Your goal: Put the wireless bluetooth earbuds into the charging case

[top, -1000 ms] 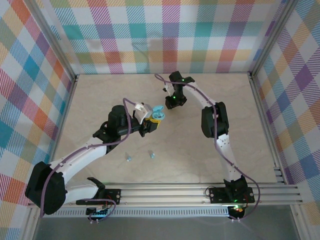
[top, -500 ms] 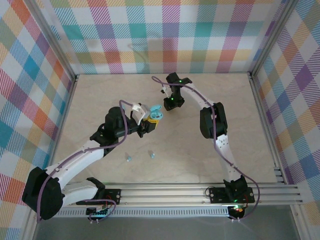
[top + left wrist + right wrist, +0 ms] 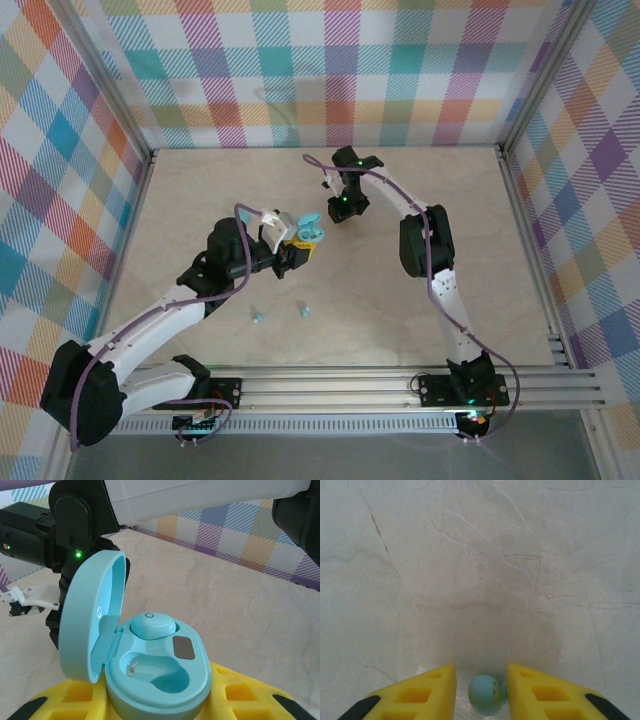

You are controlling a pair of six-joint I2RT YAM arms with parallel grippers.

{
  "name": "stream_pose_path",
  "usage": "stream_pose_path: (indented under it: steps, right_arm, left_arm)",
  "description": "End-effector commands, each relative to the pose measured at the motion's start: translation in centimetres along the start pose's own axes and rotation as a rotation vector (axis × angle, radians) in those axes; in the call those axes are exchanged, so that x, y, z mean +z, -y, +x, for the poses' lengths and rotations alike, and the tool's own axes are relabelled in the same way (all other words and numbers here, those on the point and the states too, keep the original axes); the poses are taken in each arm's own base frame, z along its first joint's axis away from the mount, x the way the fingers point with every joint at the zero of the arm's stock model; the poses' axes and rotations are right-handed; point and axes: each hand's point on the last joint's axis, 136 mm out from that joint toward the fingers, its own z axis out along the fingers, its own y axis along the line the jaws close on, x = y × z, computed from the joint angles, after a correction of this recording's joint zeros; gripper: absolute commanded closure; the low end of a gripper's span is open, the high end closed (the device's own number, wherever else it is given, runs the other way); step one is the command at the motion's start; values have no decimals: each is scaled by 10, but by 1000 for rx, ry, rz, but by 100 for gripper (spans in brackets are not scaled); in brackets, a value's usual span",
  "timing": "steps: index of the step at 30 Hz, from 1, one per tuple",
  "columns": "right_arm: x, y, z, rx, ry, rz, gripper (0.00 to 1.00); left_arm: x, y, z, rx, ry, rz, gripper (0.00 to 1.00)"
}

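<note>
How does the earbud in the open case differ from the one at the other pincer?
The seated earbud rests in a socket of the charging case, beside an empty socket; the other earbud lies on the table between the right pincer's open fingers. The seated earbud looks oval, the other earbud rounder. Both are light blue.

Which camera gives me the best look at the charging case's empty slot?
Left wrist: the charging case sits open up close, one earbud seated, the nearer slot empty. Top external shows the case as a small blue shape in the left gripper.
</note>
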Motion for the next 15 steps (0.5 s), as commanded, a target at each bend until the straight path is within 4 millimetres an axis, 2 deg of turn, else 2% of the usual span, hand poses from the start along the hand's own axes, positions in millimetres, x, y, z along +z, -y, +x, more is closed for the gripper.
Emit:
stream_pose_path:
  steps: [1,7,11,15]
  right_arm:
    - [-7,-7,11,-5,-39,-11,71]
    - [-7,-6,13,-5,-52,-3,75]
    - [-10,-4,15,-14,-64,12,68]
    - [-9,-2,19,-37,-79,23,67]
  left_arm:
    - [-6,5,-6,4,20,6,100]
    - [-10,6,-8,12,23,0,100]
    - [-11,7,-8,10,24,1,100]
    - [-13,7,-10,10,27,-5,100]
